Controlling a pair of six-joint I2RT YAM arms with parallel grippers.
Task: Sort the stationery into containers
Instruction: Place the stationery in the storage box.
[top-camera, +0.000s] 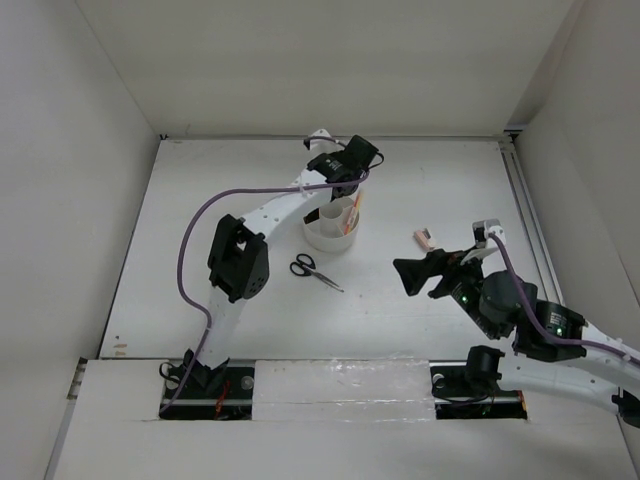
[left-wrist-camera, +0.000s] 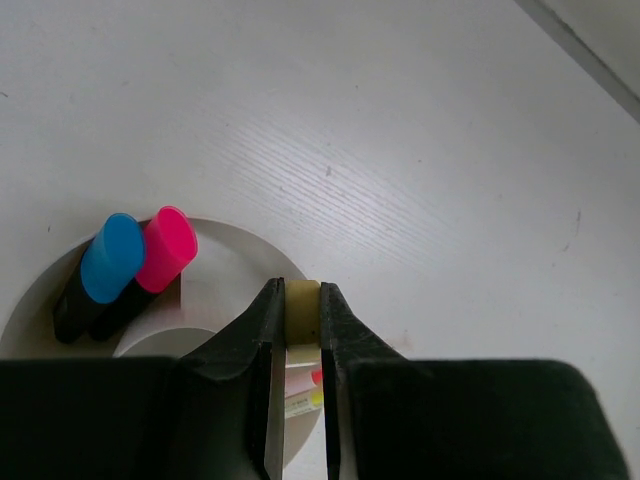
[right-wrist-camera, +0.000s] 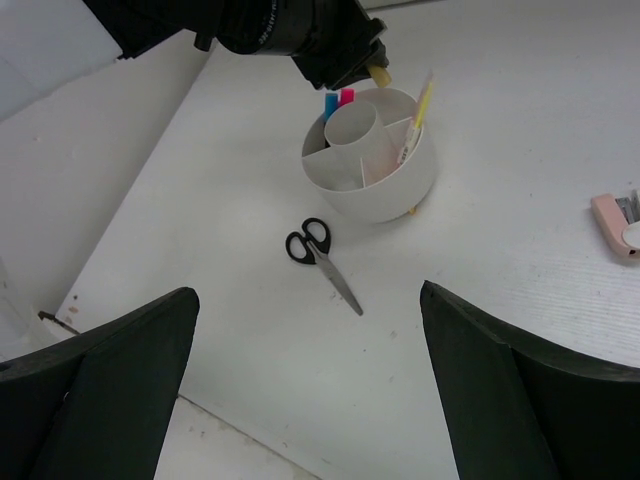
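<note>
My left gripper (left-wrist-camera: 300, 288) is shut on a thin tan object (left-wrist-camera: 302, 314) and hangs over the rim of the round white tub (left-wrist-camera: 235, 240). In one compartment stand a blue-capped highlighter (left-wrist-camera: 112, 258) and a pink-capped highlighter (left-wrist-camera: 166, 247). A pale yellow pencil (right-wrist-camera: 421, 104) leans in another compartment of the tub (right-wrist-camera: 380, 195). Black-handled scissors (top-camera: 315, 270) lie on the table just in front of the tub (top-camera: 325, 238). A pinkish stapler (top-camera: 424, 238) lies to the right. My right gripper (top-camera: 412, 276) stands wide open and empty, above the table right of the scissors (right-wrist-camera: 322, 262).
White walls close the table on the left, back and right. The left arm (top-camera: 240, 255) stretches from its base diagonally toward the tub. A metal rail (top-camera: 528, 215) runs along the table's right edge.
</note>
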